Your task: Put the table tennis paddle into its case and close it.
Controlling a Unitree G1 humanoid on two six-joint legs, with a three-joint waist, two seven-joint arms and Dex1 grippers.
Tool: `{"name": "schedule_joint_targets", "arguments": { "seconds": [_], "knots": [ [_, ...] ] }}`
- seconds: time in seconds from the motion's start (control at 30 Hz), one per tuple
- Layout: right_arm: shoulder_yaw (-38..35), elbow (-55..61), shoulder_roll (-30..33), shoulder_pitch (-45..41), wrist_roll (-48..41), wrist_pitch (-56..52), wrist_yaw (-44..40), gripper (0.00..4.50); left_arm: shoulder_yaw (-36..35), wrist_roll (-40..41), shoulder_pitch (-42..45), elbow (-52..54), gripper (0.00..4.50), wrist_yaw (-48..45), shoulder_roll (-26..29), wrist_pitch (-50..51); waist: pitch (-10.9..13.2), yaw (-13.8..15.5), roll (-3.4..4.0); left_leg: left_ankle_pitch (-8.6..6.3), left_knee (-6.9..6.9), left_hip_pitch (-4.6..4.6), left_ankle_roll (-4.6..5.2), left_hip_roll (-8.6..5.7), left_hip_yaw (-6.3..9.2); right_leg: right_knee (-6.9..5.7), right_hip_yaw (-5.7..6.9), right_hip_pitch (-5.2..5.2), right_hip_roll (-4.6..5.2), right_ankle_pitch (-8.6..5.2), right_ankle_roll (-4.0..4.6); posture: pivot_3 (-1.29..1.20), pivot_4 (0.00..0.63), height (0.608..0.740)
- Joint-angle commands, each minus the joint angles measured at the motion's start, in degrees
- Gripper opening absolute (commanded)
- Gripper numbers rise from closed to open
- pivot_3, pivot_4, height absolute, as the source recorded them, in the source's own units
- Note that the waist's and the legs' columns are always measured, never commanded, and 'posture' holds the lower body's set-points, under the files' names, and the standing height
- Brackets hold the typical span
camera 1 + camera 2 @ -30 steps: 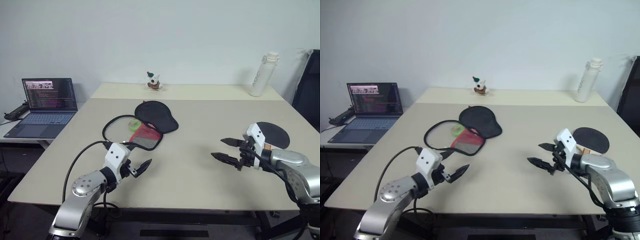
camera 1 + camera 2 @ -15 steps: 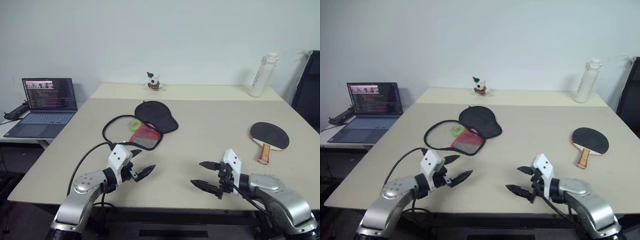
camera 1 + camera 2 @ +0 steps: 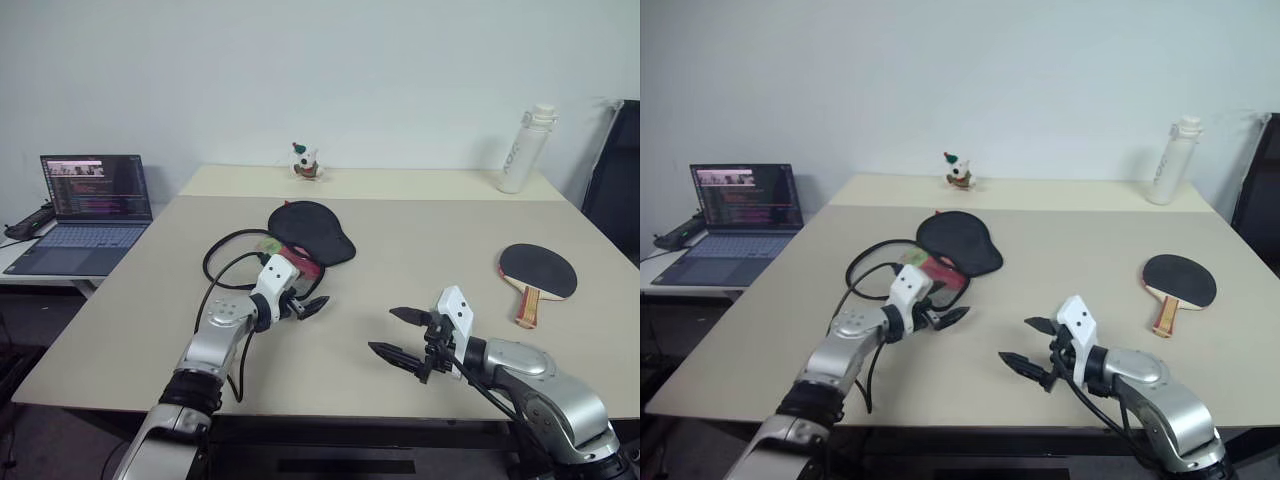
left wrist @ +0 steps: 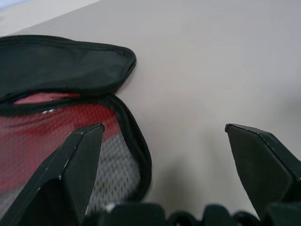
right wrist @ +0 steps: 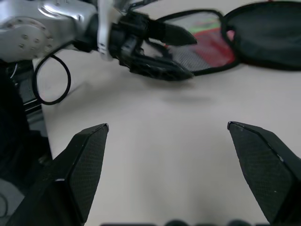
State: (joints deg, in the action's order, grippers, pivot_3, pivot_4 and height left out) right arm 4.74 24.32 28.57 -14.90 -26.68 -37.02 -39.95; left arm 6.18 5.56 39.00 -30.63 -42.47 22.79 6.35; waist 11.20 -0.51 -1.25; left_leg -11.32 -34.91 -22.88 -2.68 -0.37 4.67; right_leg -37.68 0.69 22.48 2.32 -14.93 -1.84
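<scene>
Case (image 3: 300, 240) lies unzipped mid-table, soft and floppy. Paddle (image 3: 538, 272) lies well right of the case: stiff, light; best grabbed by the wooden handle. Left gripper (image 3: 305, 300) at the case's near edge, wide open, empty. Right gripper (image 3: 398, 335) wide open, empty.

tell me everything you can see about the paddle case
The case lies unzipped and spread flat on the table, left of the middle. It looks like soft fabric: a black paddle-shaped half folded back toward the far side, and a near half with a red lining under grey mesh, edged in black piping. Something green shows inside. The paddle is not in it yet. The left gripper hovers open at its near edge, one finger over the mesh; I cannot tell if it touches.
</scene>
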Motion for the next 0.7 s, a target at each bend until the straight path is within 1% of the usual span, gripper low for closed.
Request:
{"name": "schedule_joint_targets", "arguments": {
  "seconds": [0.03,0.13,0.23,0.37,0.53,0.57,0.6,0.7],
  "knots": [
    [-4.6,4.2,1.8,-5.5,-4.7,-2.2,-0.8,4.46,-0.1,-1.1,4.4,-7.7,4.5,-1.5,-0.3,-2.6,0.0,-0.2,-0.01,0.0,0.0,-0.01,0.0,0.0,0.0,0.0,0.0,0.02,0.0,0.0,0.0,0.0,0.15,0.74],
    [-6.1,4.6,3.9,-9.8,-6.7,-3.8,-1.7,4.46,-0.2,-1.8,6.6,-12.8,4.5,-2.8,0.1,-2.9,0.0,-0.5,-0.02,0.0,0.0,-0.05,0.0,0.02,0.01,-0.08,0.01,0.11,-0.03,0.0,0.0,0.0,0.15,0.74],
    [-6.8,3.9,5.7,-12.2,-6.9,-3.6,-2.5,4.46,-0.5,-2.4,7.6,-15.7,4.5,-3.0,0.4,-2.3,0.0,-0.5,-0.06,0.0,0.02,-0.05,0.0,0.03,0.03,-0.06,0.04,0.11,-0.04,0.0,0.0,0.0,0.15,0.74],
    [-7.1,3.2,6.5,-12.8,-6.7,-2.9,-2.4,4.46,-0.3,-2.7,7.4,-17.1,4.5,-4.2,0.6,-1.2,0.0,-0.5,-0.08,0.0,0.01,-0.06,0.0,0.01,-0.01,-0.07,-0.01,0.11,-0.02,0.0,0.0,0.0,0.15,0.74],
    [-6.9,3.6,6.1,-12.2,-6.5,-2.6,-1.5,4.46,0.4,-3.0,6.0,-16.0,4.5,-5.7,0.5,0.2,0.0,-0.9,-0.08,0.0,-0.01,-0.01,0.0,0.03,0.0,-0.18,-0.01,0.1,-0.03,0.0,0.0,0.0,0.15,0.74],
    [-6.9,3.6,6.1,-12.2,-6.4,-2.5,-1.3,4.5,0.4,-3.0,5.6,-15.5,4.14,-6.0,0.5,0.7,0.0,-0.9,-0.08,0.0,-0.01,0.0,0.0,0.03,0.0,-0.19,-0.02,0.1,-0.03,0.0,0.0,0.0,0.15,0.74],
    [-7.0,3.5,6.0,-12.2,-6.3,-2.4,-1.2,4.5,0.4,-2.9,5.2,-15.0,3.92,-6.2,0.6,1.0,0.0,-1.0,-0.08,0.0,-0.01,0.0,0.0,0.03,0.0,-0.19,-0.02,0.1,-0.03,0.0,0.0,0.0,0.15,0.74],
    [-7.1,3.0,6.4,-12.7,-6.2,-2.1,-1.2,4.5,-0.2,-2.6,4.5,-14.0,2.88,-6.2,1.1,2.2,0.0,-1.0,-0.08,0.0,-0.01,0.0,0.0,0.03,-0.01,-0.19,-0.04,0.1,-0.02,0.0,0.0,0.0,0.15,0.74]
  ]
}}
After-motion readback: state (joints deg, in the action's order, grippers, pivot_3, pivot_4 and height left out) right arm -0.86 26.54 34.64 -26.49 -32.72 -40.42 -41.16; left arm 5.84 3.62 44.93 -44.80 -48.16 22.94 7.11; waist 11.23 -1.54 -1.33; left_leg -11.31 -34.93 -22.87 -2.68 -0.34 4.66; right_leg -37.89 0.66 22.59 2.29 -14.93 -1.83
